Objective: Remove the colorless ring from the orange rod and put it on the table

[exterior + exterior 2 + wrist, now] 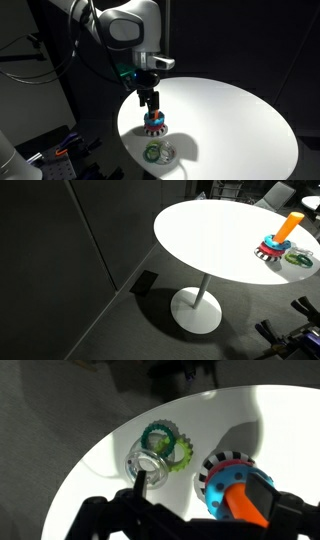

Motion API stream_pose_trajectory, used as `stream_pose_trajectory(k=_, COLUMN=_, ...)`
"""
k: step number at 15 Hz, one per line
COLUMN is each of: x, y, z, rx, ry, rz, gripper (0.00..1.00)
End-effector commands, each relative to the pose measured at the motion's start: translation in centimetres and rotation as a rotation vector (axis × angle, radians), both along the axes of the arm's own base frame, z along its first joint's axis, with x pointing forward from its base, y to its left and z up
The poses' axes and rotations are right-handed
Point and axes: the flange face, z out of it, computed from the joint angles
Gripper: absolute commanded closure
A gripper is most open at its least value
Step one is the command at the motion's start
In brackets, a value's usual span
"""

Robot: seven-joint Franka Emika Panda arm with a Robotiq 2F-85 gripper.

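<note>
Hard light from above blows the white desk [240, 125] [210, 235] nearly to glare in both exterior views, while the surroundings sink into black. The wrist view is soft and grainy, dark along its lower edge, with grey shadows right of centre.

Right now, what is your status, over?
Hand above orange rod, jaws open. Clear ring off the rod, on table beside green ring. Nothing blocking.

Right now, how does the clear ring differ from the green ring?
The colorless ring is see-through with a smooth-looking rim; the green ring is opaque and toothed-edged. In the wrist view the colorless ring lies nearer the camera, the green ring behind it. Both lie on the table, off the orange rod, similar in size.
</note>
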Motion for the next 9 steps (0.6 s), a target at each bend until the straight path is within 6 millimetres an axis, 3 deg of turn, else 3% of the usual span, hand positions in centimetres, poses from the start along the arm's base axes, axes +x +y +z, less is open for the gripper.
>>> stream_pose_trajectory(k=1, x=0.1, y=0.9, z=4.4, rx=0.011, ry=-0.051, rz=0.023, gripper=0.0)
stream_pose_trajectory(k=4, x=0.3, y=1.6, z=6.3, rx=0.001, ry=-0.089, rz=0.033, gripper=0.0)
stream_pose_trajectory(k=5, x=0.3, y=1.2, z=4.9, rx=-0.012, ry=-0.079, rz=0.02, gripper=0.0)
stream_pose_trajectory(k=9, x=0.2, y=1.3, z=4.8, rx=-0.011, ry=-0.077, rz=0.022, gripper=0.0)
